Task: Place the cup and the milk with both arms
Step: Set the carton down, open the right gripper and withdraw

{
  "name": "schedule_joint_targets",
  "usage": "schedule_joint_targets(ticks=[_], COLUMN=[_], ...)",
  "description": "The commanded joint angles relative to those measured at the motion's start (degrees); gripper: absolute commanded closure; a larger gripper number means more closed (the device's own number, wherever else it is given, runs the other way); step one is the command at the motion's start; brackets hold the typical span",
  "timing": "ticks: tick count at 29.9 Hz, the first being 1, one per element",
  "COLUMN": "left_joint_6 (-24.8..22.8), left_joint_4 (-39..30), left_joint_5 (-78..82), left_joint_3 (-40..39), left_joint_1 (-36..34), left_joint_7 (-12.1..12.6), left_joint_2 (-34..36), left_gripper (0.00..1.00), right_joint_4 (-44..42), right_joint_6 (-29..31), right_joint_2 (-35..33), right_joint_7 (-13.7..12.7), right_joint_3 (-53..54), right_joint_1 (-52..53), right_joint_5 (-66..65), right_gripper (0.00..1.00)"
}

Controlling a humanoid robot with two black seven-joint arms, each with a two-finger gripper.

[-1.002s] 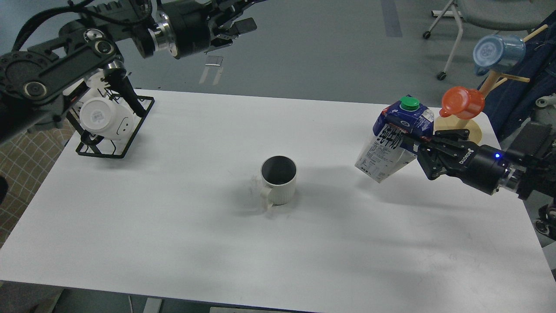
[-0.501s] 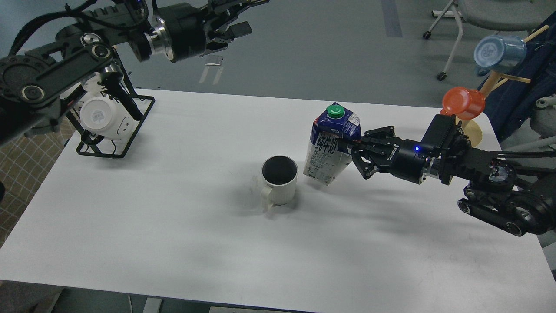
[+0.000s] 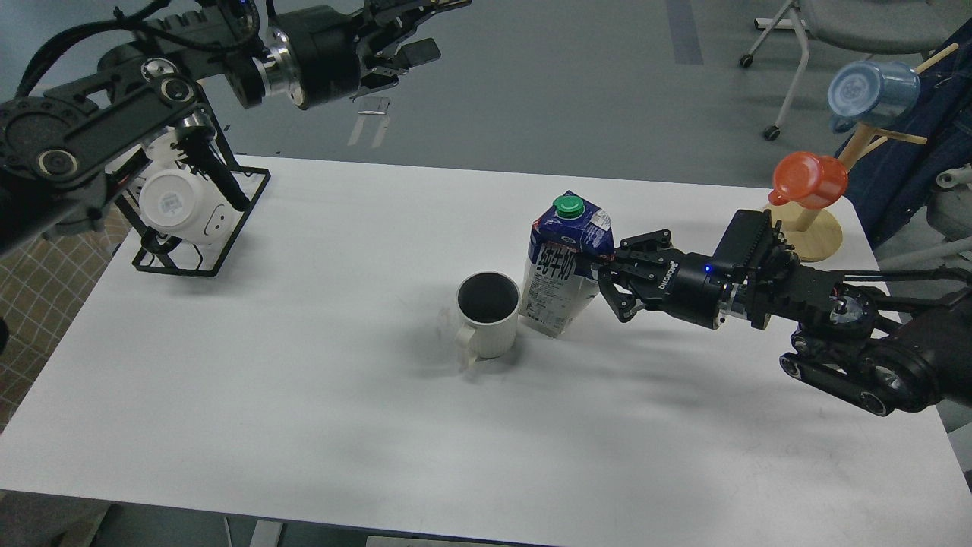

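The cup (image 3: 488,315), a cream-white mug with a dark inside, stands near the middle of the white table (image 3: 304,395), handle toward the front. The milk (image 3: 563,262), a blue and white carton with a green cap, stands just right of the cup, tilted slightly. My right gripper (image 3: 604,277) is shut on the carton's right side. My left gripper (image 3: 414,34) is raised beyond the table's far left edge, fingers spread and empty.
A black wire rack (image 3: 201,220) with smooth white mugs sits at the far left. A wooden stand (image 3: 812,228) at the far right holds an orange cup (image 3: 809,180) and a blue cup (image 3: 869,90). A chair stands on the floor behind.
My right arm has carried the milk leftward from the table's right side to just beside the cup and lowered it toward the table. The left arm barely moved.
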Motion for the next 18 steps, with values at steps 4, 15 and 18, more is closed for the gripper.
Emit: schedule_joint_targets(ticks=[4, 15, 18], left_joint_6=[0.0, 0.0, 0.0], left_joint_4=[0.0, 0.0, 0.0], left_joint_5=[0.0, 0.0, 0.0], left_joint_3=[0.0, 0.0, 0.0], left_joint_1=[0.0, 0.0, 0.0], left_joint_7=[0.1, 0.1, 0.1], left_joint_2=[-0.2, -0.1, -0.1], left_gripper=[0.05, 0.05, 0.05], right_joint_4=[0.0, 0.6, 1.2], right_joint_6=[0.0, 0.0, 0.0], right_joint_2=[0.1, -0.6, -1.7], right_joint_7=[0.0, 0.0, 0.0], right_joint_3=[0.0, 0.0, 0.0], right_joint_1=[-0.5, -1.1, -1.1], right_joint_5=[0.0, 0.8, 0.8], right_gripper=[0.48, 0.40, 0.39])
